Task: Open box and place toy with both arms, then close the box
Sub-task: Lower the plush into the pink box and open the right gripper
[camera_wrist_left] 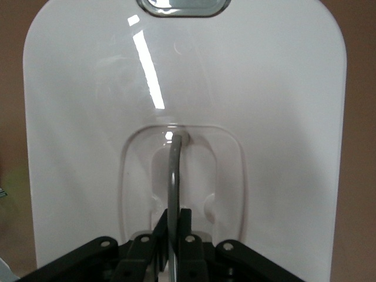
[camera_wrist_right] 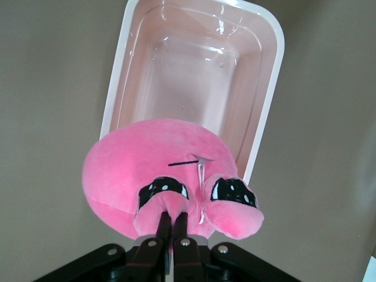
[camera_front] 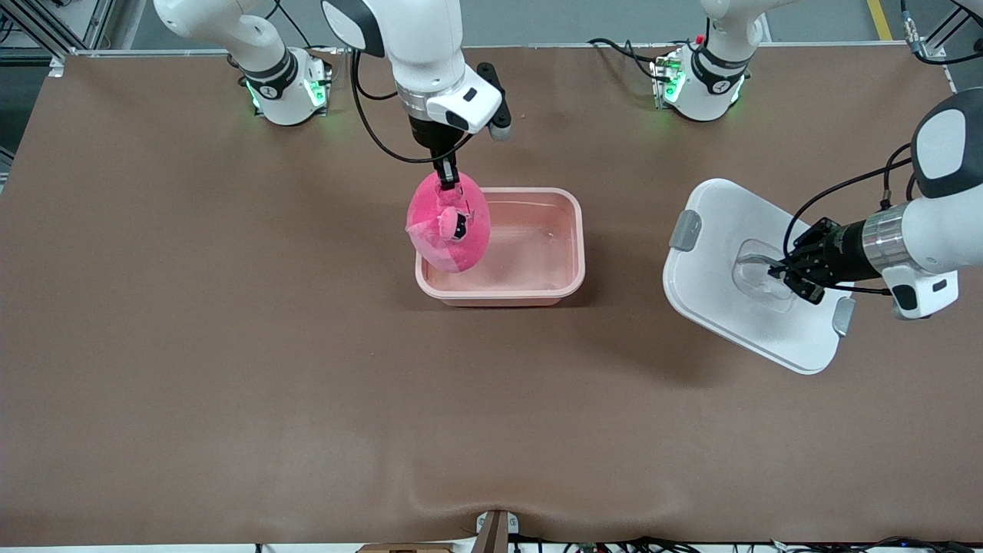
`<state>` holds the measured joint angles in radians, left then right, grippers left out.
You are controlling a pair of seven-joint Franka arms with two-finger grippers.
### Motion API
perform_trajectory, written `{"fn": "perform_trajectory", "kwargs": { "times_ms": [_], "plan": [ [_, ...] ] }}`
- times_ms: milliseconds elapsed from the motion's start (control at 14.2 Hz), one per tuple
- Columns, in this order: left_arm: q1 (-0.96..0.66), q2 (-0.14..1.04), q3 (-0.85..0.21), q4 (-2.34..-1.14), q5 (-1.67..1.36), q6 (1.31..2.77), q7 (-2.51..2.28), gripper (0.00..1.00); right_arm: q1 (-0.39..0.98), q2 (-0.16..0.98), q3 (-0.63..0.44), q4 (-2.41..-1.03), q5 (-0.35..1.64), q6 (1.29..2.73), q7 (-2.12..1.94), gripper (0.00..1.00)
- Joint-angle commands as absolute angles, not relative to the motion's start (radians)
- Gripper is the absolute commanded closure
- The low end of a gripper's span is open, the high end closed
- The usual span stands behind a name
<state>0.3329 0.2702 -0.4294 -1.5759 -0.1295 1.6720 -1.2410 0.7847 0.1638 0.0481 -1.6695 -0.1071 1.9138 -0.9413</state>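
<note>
The box [camera_front: 569, 211] is an open pink tub mid-table, its inside [camera_wrist_right: 194, 70] bare. My right gripper [camera_front: 448, 178] is shut on a nub of the toy [camera_front: 449, 230], a round hot-pink plush with dark face marks [camera_wrist_right: 167, 191]; it hangs over the tub's end toward the right arm. The white lid [camera_front: 718, 253] with grey clips is held tilted above the table toward the left arm's end. My left gripper [camera_front: 783, 273] is shut on the lid's grey handle [camera_wrist_left: 174, 176] in its central recess.
Brown cloth [camera_front: 230, 384] covers the whole table. The two arm bases [camera_front: 288, 88] [camera_front: 703, 84] with green lights stand along the table's edge farthest from the front camera. A small bracket [camera_front: 495, 530] sits at the edge nearest that camera.
</note>
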Motion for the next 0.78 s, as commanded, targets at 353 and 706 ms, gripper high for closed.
{"fn": "perform_trajectory", "kwargs": {
  "times_ms": [353,706],
  "plan": [
    [0.345,0.281,-0.436,-1.557,-0.158,1.663,-1.239,1.0,0.795,0.156,0.04,-1.666,-0.13,1.911,-0.94,0.0],
    [0.341,0.279,-0.437,-1.559,-0.158,1.661,-1.256,1.0,0.765,0.138,0.032,-1.663,-0.124,1.858,-0.829,0.0]
  ]
}}
